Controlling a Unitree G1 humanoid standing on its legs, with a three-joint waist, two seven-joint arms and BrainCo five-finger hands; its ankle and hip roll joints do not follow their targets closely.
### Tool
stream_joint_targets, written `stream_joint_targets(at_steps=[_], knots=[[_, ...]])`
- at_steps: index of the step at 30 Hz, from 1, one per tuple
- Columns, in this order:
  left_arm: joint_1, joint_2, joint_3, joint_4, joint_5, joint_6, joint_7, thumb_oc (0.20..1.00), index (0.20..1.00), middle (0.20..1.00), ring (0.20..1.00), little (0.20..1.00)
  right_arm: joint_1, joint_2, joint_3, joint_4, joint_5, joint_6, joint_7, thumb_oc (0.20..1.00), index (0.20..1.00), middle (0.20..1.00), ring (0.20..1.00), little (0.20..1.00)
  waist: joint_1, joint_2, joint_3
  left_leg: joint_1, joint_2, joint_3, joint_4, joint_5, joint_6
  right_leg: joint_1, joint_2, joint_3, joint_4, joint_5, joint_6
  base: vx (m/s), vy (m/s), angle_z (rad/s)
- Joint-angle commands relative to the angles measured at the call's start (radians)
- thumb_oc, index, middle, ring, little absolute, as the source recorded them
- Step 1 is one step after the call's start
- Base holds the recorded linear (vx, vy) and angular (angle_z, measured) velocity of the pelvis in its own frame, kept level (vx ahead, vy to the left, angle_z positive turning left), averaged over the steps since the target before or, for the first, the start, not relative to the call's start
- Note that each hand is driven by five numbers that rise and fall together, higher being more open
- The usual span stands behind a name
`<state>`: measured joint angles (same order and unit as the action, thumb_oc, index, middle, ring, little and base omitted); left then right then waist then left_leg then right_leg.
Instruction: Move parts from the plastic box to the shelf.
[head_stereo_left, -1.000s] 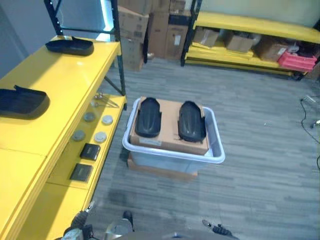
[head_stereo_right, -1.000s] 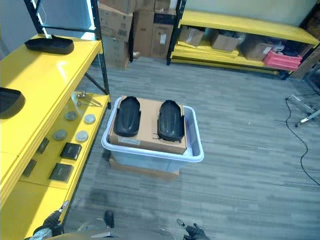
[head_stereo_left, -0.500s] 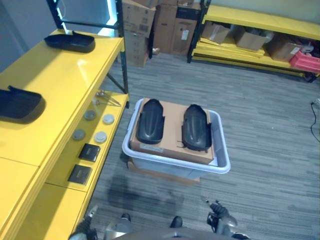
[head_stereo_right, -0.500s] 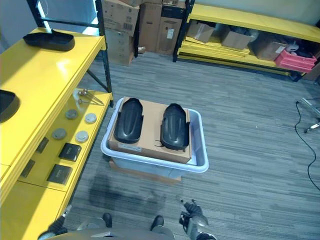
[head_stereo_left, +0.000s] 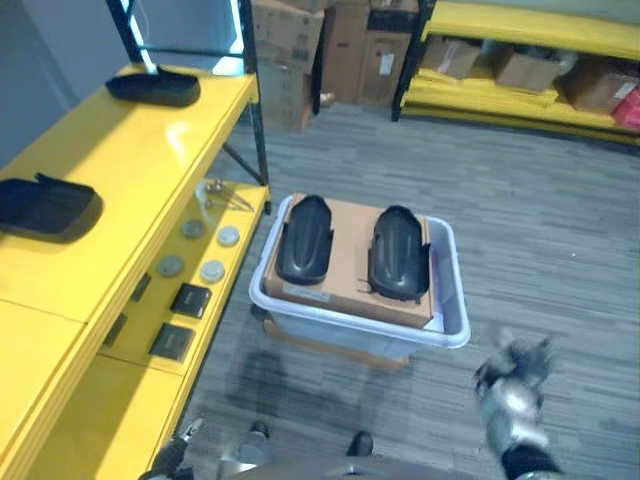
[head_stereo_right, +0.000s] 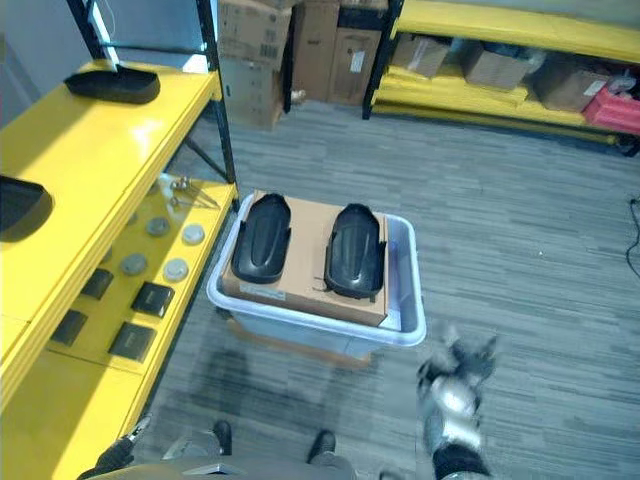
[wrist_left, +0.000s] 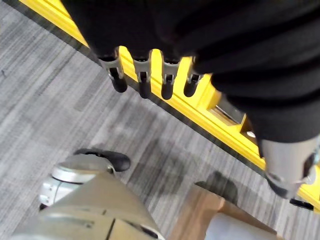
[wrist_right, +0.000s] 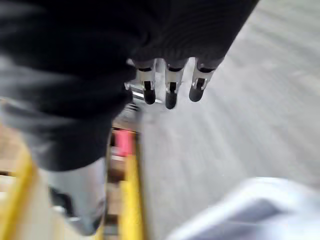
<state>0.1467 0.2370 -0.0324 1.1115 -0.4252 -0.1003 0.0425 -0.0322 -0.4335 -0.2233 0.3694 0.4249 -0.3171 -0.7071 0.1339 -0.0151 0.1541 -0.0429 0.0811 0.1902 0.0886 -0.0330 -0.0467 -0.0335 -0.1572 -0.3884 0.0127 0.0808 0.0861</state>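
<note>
The right hand (head_stereo_right: 455, 385) is hanging above the grey striped floor (head_stereo_right: 540, 250) just beside the near right corner of the pale translucent plastic box (head_stereo_right: 405, 320), apart from it; in the right wrist view its silver dark-tipped fingers (wrist_right: 170, 92) are reaching out loosely with nothing between them and the thumb. The left hand (wrist_left: 150, 75) is showing in its own wrist view with relaxed fingers pointing toward the floor beside the yellow edge of the shelf, and it too is carrying nothing; in the left eye view it is sitting low at the bottom edge, near the foot of the shelf.

The plastic box is resting on a flat brown cardboard base (head_stereo_left: 330, 345) and is holding a brown cardboard box (head_stereo_left: 350, 262) on which two black curved moulded parts are lying side by side, apart from each other: the left part (head_stereo_left: 302, 240) and the right part (head_stereo_left: 399, 254).

To the robot's left the yellow metal shelf (head_stereo_left: 130, 170) is bearing two more black moulded parts on its top board, one near (head_stereo_left: 45, 203) and one at the far end (head_stereo_left: 153, 88). Its lower board is carrying grey round discs (head_stereo_left: 212, 271) and dark flat square pieces (head_stereo_left: 189, 299)
</note>
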Motion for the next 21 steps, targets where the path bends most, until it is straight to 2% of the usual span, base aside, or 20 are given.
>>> stream_joint_targets(at_steps=[1,2,3,6,7,9,10,12,14,15,18,19,20,21], knots=[[0.004,0.022,0.019,0.006,0.030,-0.010,-0.012,1.000,1.000,1.000,1.000,1.000,-0.051,-0.120,-0.071,-0.140,-0.171,-0.058,-0.204,1.000,1.000,1.000,1.000,1.000,0.015,0.029,-0.007,-0.069,0.044,-0.018,-0.043,0.065,-0.019,0.037,-0.063,0.004,0.045,-0.082,0.086,-0.01,0.094,0.03],[0.007,0.016,0.037,0.004,0.027,-0.005,-0.012,1.000,1.000,1.000,1.000,1.000,-0.061,-0.147,-0.112,-0.236,-0.206,-0.042,-0.228,1.000,1.000,1.000,1.000,1.000,0.010,0.031,-0.005,-0.070,0.043,-0.014,-0.050,0.067,-0.021,0.037,-0.064,0.003,0.042,-0.082,0.089,-0.01,0.094,0.02],[0.008,0.010,0.053,0.002,0.030,0.001,-0.008,1.000,1.000,1.000,1.000,1.000,-0.065,-0.170,-0.154,-0.327,-0.234,0.001,-0.236,1.000,1.000,1.000,1.000,1.000,0.008,0.034,-0.004,-0.069,0.042,-0.011,-0.056,0.067,-0.024,0.040,-0.065,0.001,0.037,-0.083,0.091,0.01,0.105,0.02],[0.010,-0.004,0.073,0.011,0.042,0.002,-0.002,1.000,1.000,1.000,1.000,1.000,-0.068,-0.211,-0.208,-0.409,-0.243,0.052,-0.198,1.000,1.000,1.000,1.000,1.000,0.010,0.034,-0.003,-0.067,0.040,-0.010,-0.062,0.066,-0.028,0.048,-0.066,-0.006,0.027,-0.084,0.094,0.04,0.055,0.01],[0.019,-0.013,0.086,0.023,0.060,-0.007,0.003,1.000,1.000,1.000,1.000,1.000,-0.070,-0.234,-0.238,-0.421,-0.229,0.112,-0.144,1.000,1.000,1.000,1.000,1.000,0.017,0.030,-0.006,-0.066,0.040,-0.011,-0.063,0.065,-0.032,0.058,-0.069,-0.015,0.021,-0.084,0.096,0.10,0.040,0.01],[0.025,-0.018,0.088,0.034,0.073,-0.018,0.007,1.000,1.000,1.000,1.000,1.000,-0.077,-0.247,-0.240,-0.397,-0.187,0.163,-0.096,1.000,1.000,1.000,1.000,1.000,0.024,0.027,-0.007,-0.066,0.040,-0.012,-0.062,0.065,-0.033,0.064,-0.071,-0.023,0.018,-0.083,0.096,0.10,0.044,0.01],[0.028,-0.015,0.081,0.045,0.076,-0.031,0.003,1.000,1.000,1.000,1.000,1.000,-0.100,-0.260,-0.220,-0.326,-0.150,0.224,-0.053,1.000,1.000,1.000,1.000,1.000,0.038,0.024,-0.003,-0.088,0.038,-0.020,-0.046,0.067,-0.035,0.063,-0.078,-0.032,0.021,-0.083,0.095,0.05,0.045,-0.01],[0.017,-0.003,0.063,0.044,0.058,-0.038,-0.014,1.000,1.000,1.000,1.000,1.000,-0.138,-0.278,-0.192,-0.239,-0.131,0.239,-0.054,1.000,1.000,1.000,1.000,1.000,0.051,0.028,0.015,-0.118,0.035,-0.032,-0.026,0.069,-0.035,0.047,-0.087,-0.038,0.036,-0.084,0.094,-0.03,0.046,0.01],[-0.001,0.012,0.043,0.041,0.038,-0.043,-0.035,1.000,1.000,1.000,1.000,1.000,-0.187,-0.306,-0.159,-0.123,-0.117,0.222,-0.045,1.000,1.000,1.000,1.000,1.000,0.066,0.036,0.038,-0.149,0.031,-0.046,-0.006,0.070,-0.036,0.028,-0.095,-0.045,0.050,-0.086,0.093,-0.13,0.062,0.05],[-0.016,0.022,0.025,0.038,0.013,-0.045,-0.050,1.000,1.000,1.000,1.000,1.000,-0.225,-0.323,-0.130,-0.062,-0.117,0.240,-0.064,1.000,1.000,1.000,1.000,1.000,0.075,0.042,0.059,-0.175,0.025,-0.057,0.009,0.071,-0.036,0.013,-0.102,-0.047,0.060,-0.086,0.093,-0.16,0.066,0.10],[-0.063,0.050,-0.037,0.023,-0.042,-0.059,-0.088,1.000,1.000,1.000,1.000,1.000,-0.331,-0.385,-0.050,0.194,-0.085,0.152,-0.076,1.000,1.000,1.000,1.000,1.000,0.102,0.062,0.125,-0.255,0.003,-0.095,0.059,0.070,-0.034,-0.043,-0.125,-0.055,0.094,-0.083,0.092,-0.24,0.069,0.25],[-0.086,0.062,-0.067,0.015,-0.065,-0.062,-0.104,1.000,1.000,1.000,1.000,1.000,-0.390,-0.424,-0.011,0.328,0.000,0.093,-0.051,1.000,1.000,1.000,1.000,1.000,0.117,0.074,0.156,-0.299,-0.008,-0.116,0.080,0.072,-0.033,-0.078,-0.136,-0.058,0.114,-0.082,0.092,-0.24,0.064,0.25],[-0.095,0.067,-0.079,0.013,-0.075,-0.058,-0.103,1.000,1.000,1.000,1.000,1.000,-0.409,-0.434,0.001,0.351,0.018,0.100,-0.053,1.000,1.000,1.000,1.000,1.000,0.123,0.077,0.163,-0.310,-0.012,-0.123,0.085,0.073,-0.033,-0.088,-0.139,-0.059,0.119,-0.082,0.092,-0.11,0.029,0.27],[-0.104,0.073,-0.099,0.008,-0.092,-0.062,-0.107,1.000,1.000,1.000,1.000,1.000,-0.441,-0.452,0.023,0.437,0.052,0.060,-0.022,1.000,1.000,1.000,1.000,1.000,0.133,0.081,0.178,-0.327,-0.020,-0.144,0.096,0.054,-0.040,-0.101,-0.143,-0.049,0.133,-0.100,0.101,-0.09,0.043,0.22]])
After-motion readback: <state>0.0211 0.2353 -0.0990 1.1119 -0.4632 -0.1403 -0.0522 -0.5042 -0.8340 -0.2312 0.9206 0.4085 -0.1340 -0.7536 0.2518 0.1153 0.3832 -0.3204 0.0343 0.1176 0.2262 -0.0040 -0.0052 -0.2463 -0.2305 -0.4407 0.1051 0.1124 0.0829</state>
